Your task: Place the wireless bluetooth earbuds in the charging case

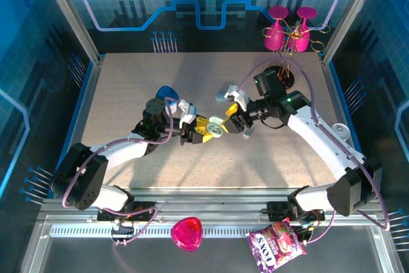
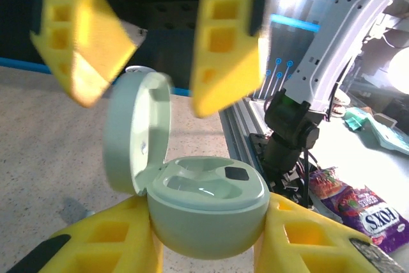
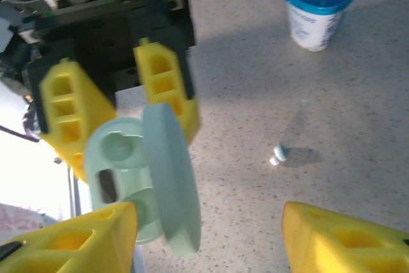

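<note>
Left end effector (image 1: 206, 130) clamps open case (image 2: 208, 212); earbud (image 3: 279, 154) nearby.

Middle of the top view: the charging case (image 1: 217, 129) sits between the left tool's (image 1: 203, 131) jaws, with the right tool (image 1: 234, 117) just to its right; in the right wrist view an earbud (image 3: 279, 154), seemingly alone, lies on the counter (image 1: 128, 81) right of the case; a cup (image 3: 317, 4) stands at upper right.

The left tool (image 2: 206, 242) clamps the pale-green charging case (image 2: 208, 217), its lid (image 2: 137, 130) hinged upright and open; the right tool (image 2: 152, 75) hangs above, fingers spread apart
</note>
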Available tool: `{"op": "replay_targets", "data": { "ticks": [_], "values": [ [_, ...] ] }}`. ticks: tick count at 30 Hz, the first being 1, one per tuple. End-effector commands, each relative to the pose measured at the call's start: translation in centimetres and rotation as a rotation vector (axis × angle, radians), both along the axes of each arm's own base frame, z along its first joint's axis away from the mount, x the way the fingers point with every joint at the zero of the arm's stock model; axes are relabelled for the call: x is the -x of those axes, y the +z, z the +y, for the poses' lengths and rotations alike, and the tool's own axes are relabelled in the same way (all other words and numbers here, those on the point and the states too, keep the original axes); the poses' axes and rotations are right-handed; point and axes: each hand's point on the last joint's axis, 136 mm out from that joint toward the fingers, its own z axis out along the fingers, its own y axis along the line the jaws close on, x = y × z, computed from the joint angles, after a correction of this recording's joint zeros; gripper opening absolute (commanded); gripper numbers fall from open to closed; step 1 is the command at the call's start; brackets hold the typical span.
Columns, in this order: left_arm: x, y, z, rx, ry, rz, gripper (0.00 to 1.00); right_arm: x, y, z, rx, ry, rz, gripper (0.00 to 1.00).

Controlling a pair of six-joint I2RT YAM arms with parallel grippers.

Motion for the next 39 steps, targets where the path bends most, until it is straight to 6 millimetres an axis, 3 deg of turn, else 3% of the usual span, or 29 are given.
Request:
{"op": "replay_targets", "data": {
  "ticks": [1, 6, 10, 13, 16, 20, 23, 26, 32, 39],
  "values": [
    [1.2, 0.9, 0.0, 0.026, -0.058, -0.080, 0.28, -1.3, 0.6, -0.9, -0.019, -0.077, -0.043, 0.64],
    [0.6, 1.0, 0.1, 0.035, -0.013, -0.102, 0.28, 0.2, 1.9, -0.7, -0.093, -0.019, -0.074, 0.72],
    [-0.2, 1.4, 0.2, 0.065, 0.045, -0.136, 0.28, 2.0, 4.1, -0.6, -0.229, 0.024, -0.115, 0.79],
    [-0.8, 2.0, 0.4, 0.092, 0.084, -0.149, 0.29, 2.4, 6.0, -1.8, -0.353, -0.010, -0.143, 0.81],
    [-1.2, 2.5, 0.8, 0.109, 0.112, -0.163, 0.28, 1.2, 6.7, -4.1, -0.447, -0.137, -0.135, 0.82],
    [-1.3, 3.1, 1.0, 0.119, 0.130, -0.176, 0.29, -2.2, 3.4, -8.0, -0.417, -0.440, -0.055, 0.81],
    [-1.2, 3.6, 1.1, 0.128, 0.134, -0.186, 0.29, -4.9, -0.9, -11.8, -0.334, -0.718, 0.055, 0.80],
    [-1.1, 4.1, 1.2, 0.137, 0.135, -0.194, 0.29, -6.0, -5.7, -14.5, -0.237, -0.926, 0.202, 0.79],
    [-0.9, 4.5, 1.3, 0.143, 0.133, -0.202, 0.29, -5.9, -12.0, -14.0, -0.268, -1.061, 0.536, 0.76],
    [-0.9, 4.5, 1.2, 0.142, 0.126, -0.196, 0.29, -5.5, -17.5, -13.1, -0.264, -1.154, 0.719, 0.67]
  ]
}}
